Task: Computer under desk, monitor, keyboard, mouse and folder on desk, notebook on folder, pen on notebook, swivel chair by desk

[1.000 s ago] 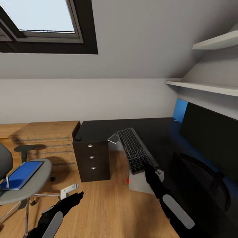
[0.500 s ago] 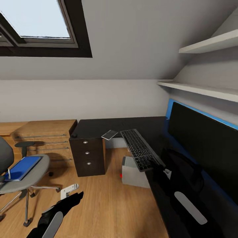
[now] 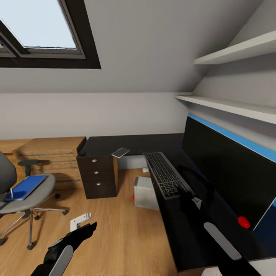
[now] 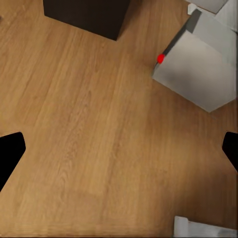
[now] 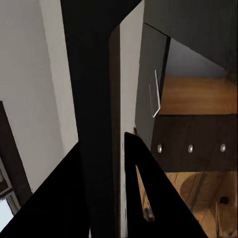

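My right gripper is shut on the near end of the black keyboard, which lies lengthwise over the front edge of the black desk, in front of the monitor. The grey computer stands on the floor at the desk's edge. A small grey notebook overhangs the desk's edge, and a small black mouse sits on the corner above the drawers. The swivel chair at the left carries the blue folder with the pen on it. My left gripper hangs open over the floor.
A dark three-drawer unit stands under the desk's left end, with a light wooden dresser beside it. White shelves run above the monitor. The small white object seen against the wood floor is part of my left gripper.
The camera has swung right and farther from the desk. My right gripper has carried the keyboard from over the computer to over the desk, in front of the monitor. The left arm kept its pose.
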Tool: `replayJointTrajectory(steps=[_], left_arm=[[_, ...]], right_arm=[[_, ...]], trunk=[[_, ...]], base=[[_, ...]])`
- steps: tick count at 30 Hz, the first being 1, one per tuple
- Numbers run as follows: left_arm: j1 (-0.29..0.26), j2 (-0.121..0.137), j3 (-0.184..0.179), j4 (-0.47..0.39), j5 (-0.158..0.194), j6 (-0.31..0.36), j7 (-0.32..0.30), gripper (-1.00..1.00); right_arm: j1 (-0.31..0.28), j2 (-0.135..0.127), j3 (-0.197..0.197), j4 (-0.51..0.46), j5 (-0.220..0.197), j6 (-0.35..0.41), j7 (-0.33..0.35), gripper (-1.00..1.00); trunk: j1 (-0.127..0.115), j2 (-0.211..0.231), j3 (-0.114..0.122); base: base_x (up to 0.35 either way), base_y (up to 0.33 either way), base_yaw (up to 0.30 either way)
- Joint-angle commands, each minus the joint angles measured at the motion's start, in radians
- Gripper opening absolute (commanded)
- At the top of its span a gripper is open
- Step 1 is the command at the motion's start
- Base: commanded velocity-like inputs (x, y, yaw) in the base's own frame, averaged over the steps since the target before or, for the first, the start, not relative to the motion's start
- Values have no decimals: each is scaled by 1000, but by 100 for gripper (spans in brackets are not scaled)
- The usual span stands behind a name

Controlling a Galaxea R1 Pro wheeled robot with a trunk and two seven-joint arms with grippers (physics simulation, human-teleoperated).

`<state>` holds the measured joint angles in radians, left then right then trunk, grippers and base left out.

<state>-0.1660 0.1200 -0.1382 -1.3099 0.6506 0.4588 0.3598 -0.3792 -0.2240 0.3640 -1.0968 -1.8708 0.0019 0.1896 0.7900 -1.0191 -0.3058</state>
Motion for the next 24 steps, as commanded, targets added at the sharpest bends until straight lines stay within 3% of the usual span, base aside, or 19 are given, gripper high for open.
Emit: replayJointTrajectory(steps=[1, 8, 16, 20, 24], left_arm=[[-1, 2, -2, -2, 12, 1, 10, 100], [0, 3, 0, -2, 19, 1, 10, 100], [0, 3, 0, -2, 19, 0, 10, 100], [0, 3, -1, -2, 20, 0, 9, 100], [0, 3, -1, -2, 20, 0, 8, 100]], right_arm=[[-1, -1, 2, 10, -11, 0, 9, -100], [-4, 1, -37, 104, -10, 0, 10, -100], [-4, 4, -39, 115, -8, -3, 9, -100], [-7, 28, -38, 163, -6, -8, 9, -100], [-9, 70, -37, 211, -3, -27, 11, -100]], trunk=[[0, -1, -1], [0, -1, -1], [0, -1, -1], [0, -1, -1], [0, -1, -1]], base=[[-227, -213, 0], [-57, -53, 0], [-1, -1, 0], [0, 0, 0], [0, 0, 0]])
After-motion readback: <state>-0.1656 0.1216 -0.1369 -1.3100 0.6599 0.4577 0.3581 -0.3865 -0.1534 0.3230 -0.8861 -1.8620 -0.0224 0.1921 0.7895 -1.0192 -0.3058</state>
